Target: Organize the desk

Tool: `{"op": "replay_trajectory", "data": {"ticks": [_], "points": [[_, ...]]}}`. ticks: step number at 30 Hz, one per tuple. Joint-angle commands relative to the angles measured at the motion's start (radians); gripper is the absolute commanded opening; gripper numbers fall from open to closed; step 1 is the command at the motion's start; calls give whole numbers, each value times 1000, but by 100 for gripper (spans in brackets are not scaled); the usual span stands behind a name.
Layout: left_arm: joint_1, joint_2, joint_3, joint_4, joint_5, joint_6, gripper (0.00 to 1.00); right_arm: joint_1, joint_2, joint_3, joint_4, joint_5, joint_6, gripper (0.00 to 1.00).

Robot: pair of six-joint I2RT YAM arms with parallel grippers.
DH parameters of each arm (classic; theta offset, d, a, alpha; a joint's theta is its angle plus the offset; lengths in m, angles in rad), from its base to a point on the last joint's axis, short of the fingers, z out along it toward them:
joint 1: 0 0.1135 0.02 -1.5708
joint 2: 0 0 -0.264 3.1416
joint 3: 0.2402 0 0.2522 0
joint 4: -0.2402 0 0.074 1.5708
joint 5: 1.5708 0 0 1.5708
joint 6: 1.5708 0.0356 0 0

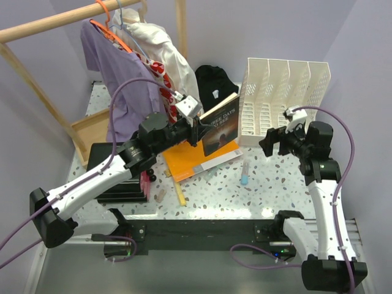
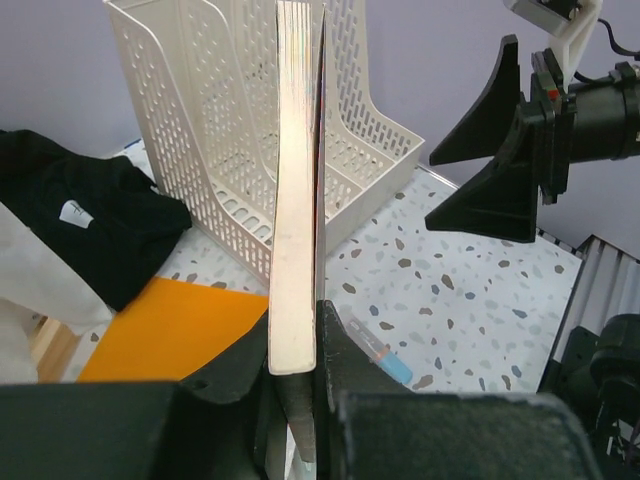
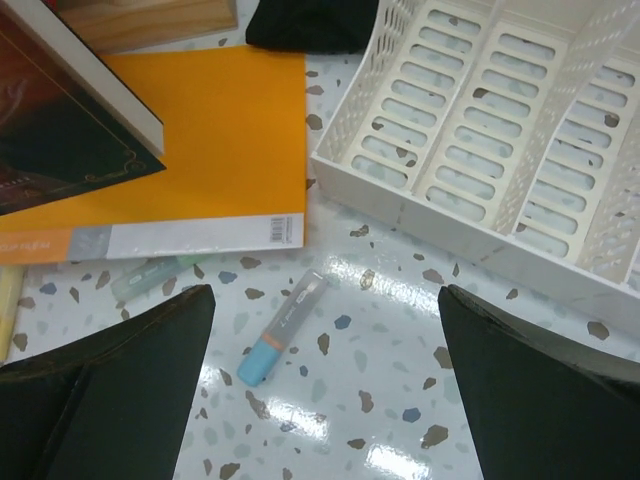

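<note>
The desk [image 1: 269, 177] is white terrazzo with a black front rail. My left gripper [image 1: 197, 131] is shut on a dark-covered book [image 1: 220, 124] and holds it upright above the desk, left of the white file rack [image 1: 282, 101]. In the left wrist view the book's page edge [image 2: 292, 200] stands straight up between my jaws, in front of the rack [image 2: 230, 130]. My right gripper [image 1: 272, 139] is open and empty, hovering above the desk [image 3: 400, 400] beside the rack [image 3: 500, 150]. A blue-capped highlighter [image 3: 283, 325] lies below it.
An orange notebook [image 1: 193, 159] lies under the held book. A black cloth [image 1: 214, 82] lies behind it. A wooden tray [image 1: 92, 131], black boxes [image 1: 113, 177], a yellow pencil [image 1: 179, 193] and hanging clothes [image 1: 131, 67] fill the left side.
</note>
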Motion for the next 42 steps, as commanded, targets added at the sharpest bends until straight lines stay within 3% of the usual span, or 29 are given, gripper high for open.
{"op": "replay_trajectory", "data": {"ticks": [1, 11, 29, 36, 42], "points": [[1, 46, 127, 101, -52, 33, 0, -33, 7, -32, 108, 24, 31, 99], [1, 270, 309, 203, -86, -19, 0, -51, -38, -72, 123, 48, 42, 99], [-31, 684, 677, 285, -391, -187, 0, -60, -64, -83, 138, 128, 62, 99], [-60, 807, 779, 297, -550, -171, 0, -62, -64, -83, 141, 143, 64, 99], [-74, 904, 839, 325, -599, -167, 0, -62, -59, -84, 146, 146, 65, 99]]}}
